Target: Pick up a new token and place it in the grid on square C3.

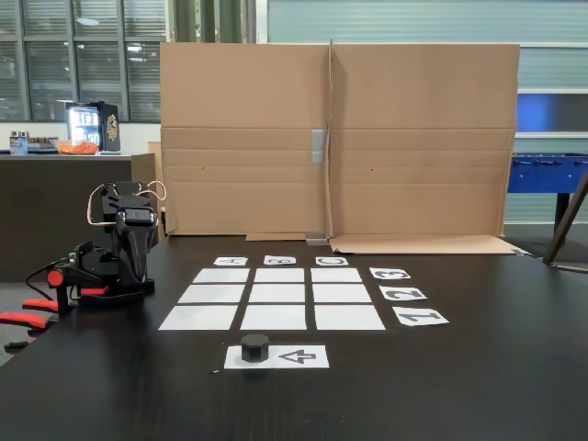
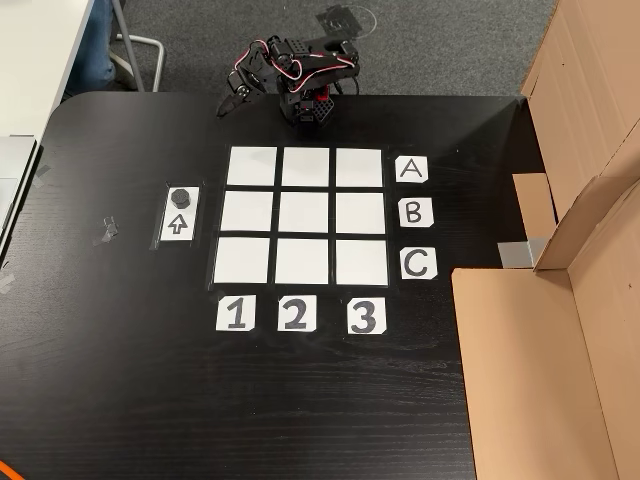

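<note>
The black token (image 1: 254, 347) (image 2: 181, 196) sits on a small white sheet (image 1: 303, 356) (image 2: 177, 225) printed with an arrow, beside the grid (image 1: 278, 294) (image 2: 303, 213). Square C3 (image 1: 335, 275) (image 2: 361, 262) is the bare white corner cell where the C and 3 labels meet. All nine cells are bare. My arm is folded up at the table edge beyond the A row. Its gripper (image 1: 138, 271) (image 2: 228, 103) looks shut, holds nothing, and is well away from the token.
A tall cardboard wall (image 1: 340, 138) (image 2: 590, 200) stands along the table side nearest the 3 column, with a flap lying flat on the table (image 2: 520, 370). Paper labels A, B, C and 1, 2, 3 edge the grid. Red clamps (image 1: 37, 312) hold the arm's base.
</note>
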Available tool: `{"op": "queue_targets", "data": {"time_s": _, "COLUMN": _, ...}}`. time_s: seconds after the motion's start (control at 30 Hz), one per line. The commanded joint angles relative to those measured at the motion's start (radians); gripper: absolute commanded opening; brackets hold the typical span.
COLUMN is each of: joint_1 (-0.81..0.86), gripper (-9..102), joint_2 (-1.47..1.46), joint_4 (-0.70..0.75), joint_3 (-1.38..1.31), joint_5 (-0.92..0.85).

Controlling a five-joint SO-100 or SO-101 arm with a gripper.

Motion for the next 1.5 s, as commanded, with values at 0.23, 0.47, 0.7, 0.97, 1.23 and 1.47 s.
{"op": "queue_targets", "data": {"time_s": 0.23, "joint_1": -0.064, "gripper": 1, "joint_2": -0.407, "joint_4": 0.247, "joint_3": -0.423, "joint_5": 0.043}}
{"op": "queue_targets", "data": {"time_s": 0.47, "joint_1": -0.077, "gripper": 19, "joint_2": -0.684, "joint_4": 0.403, "joint_3": -0.719, "joint_5": 0.046}}
{"op": "queue_targets", "data": {"time_s": 0.7, "joint_1": -0.078, "gripper": 25, "joint_2": -0.908, "joint_4": 0.433, "joint_3": -0.91, "joint_5": 0.054}}
{"op": "queue_targets", "data": {"time_s": 0.97, "joint_1": -0.077, "gripper": 29, "joint_2": -1.152, "joint_4": 0.434, "joint_3": -1.14, "joint_5": 0.078}}
{"op": "queue_targets", "data": {"time_s": 1.23, "joint_1": -0.078, "gripper": 32, "joint_2": -1.431, "joint_4": 0.468, "joint_3": -1.447, "joint_5": 0.091}}
{"op": "queue_targets", "data": {"time_s": 1.47, "joint_1": -0.083, "gripper": 38, "joint_2": -1.609, "joint_4": 0.503, "joint_3": -1.618, "joint_5": 0.106}}
